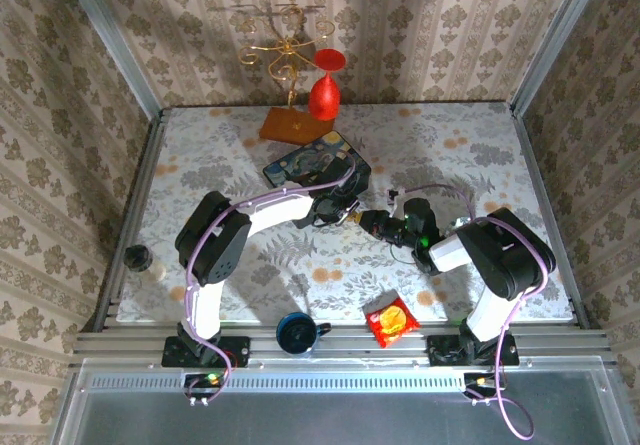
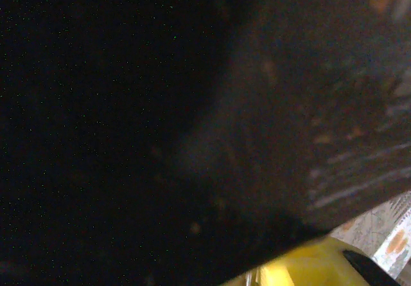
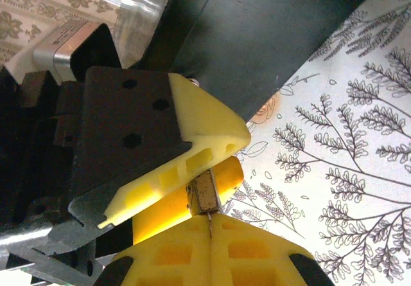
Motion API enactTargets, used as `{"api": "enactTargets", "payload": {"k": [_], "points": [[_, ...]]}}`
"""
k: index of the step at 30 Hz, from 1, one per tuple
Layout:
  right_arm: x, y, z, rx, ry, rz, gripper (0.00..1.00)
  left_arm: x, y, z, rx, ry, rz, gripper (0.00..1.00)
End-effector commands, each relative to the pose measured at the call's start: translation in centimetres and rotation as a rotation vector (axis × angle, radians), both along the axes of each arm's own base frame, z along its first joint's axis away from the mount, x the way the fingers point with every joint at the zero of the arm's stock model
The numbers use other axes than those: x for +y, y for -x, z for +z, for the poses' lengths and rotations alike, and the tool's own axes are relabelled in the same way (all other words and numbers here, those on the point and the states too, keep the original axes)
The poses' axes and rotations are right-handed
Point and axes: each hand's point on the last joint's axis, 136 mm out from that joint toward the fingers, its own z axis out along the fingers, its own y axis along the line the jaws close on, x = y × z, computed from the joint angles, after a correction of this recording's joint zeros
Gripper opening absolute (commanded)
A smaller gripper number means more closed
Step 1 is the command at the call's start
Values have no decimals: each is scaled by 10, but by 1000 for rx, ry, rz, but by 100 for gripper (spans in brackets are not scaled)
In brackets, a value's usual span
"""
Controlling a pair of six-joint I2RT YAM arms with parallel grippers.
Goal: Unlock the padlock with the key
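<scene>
On the table (image 1: 480, 145) I have both arms reaching inward to meet just in front of the box (image 1: 300, 165). The left arm (image 1: 270, 210) lies low and stretched to the right, and the right arm (image 1: 470, 245) is bent back to the left, so the wrists face each other. I judge the step to be inserting the key. The left gripper (image 3: 221, 164) is clamped on the padlock (image 3: 204, 193), which it holds in the air above the table. The fingers of the right gripper (image 3: 210, 234) are pressed together on a thin metal blade that I take to be the key (image 3: 210, 223). Its tip is touching the underside of the padlock. I cannot tell if it is in the keyhole. Next I need to open the right gripper, let go of the key and back that arm away to the right while the left one holds firm.
</scene>
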Motion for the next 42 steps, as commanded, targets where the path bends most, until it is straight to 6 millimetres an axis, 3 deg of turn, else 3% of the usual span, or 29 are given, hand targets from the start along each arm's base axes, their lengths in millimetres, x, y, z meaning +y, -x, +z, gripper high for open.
{"api": "enactTargets", "payload": {"k": [1, 14, 19, 22, 29, 35, 36, 42], "points": [[-1, -13, -5, 96, -65, -87, 0, -31, 20, 30, -6, 130, -97, 0], [10, -19, -25, 297, -343, -136, 0, -32, 17, 39, -40, 158, -104, 0], [6, -20, -15, 264, -330, -147, 0, -32, 17, 39, -43, 163, -106, 0], [4, -20, -12, 251, -283, -146, 0, -32, 16, 40, -45, 167, -103, 0], [-16, -7, -8, 227, -36, -169, 30, -27, 14, 41, -51, 164, -92, 0], [-52, 8, 6, 173, 242, -218, 44, -23, 12, 43, -61, 167, -79, 0], [-58, 9, 18, 139, 266, -230, 46, -23, 11, 43, -62, 168, -77, 0], [-82, 26, 47, -5, 467, -222, 49, -21, 9, 43, -62, 171, -74, 0]]}}
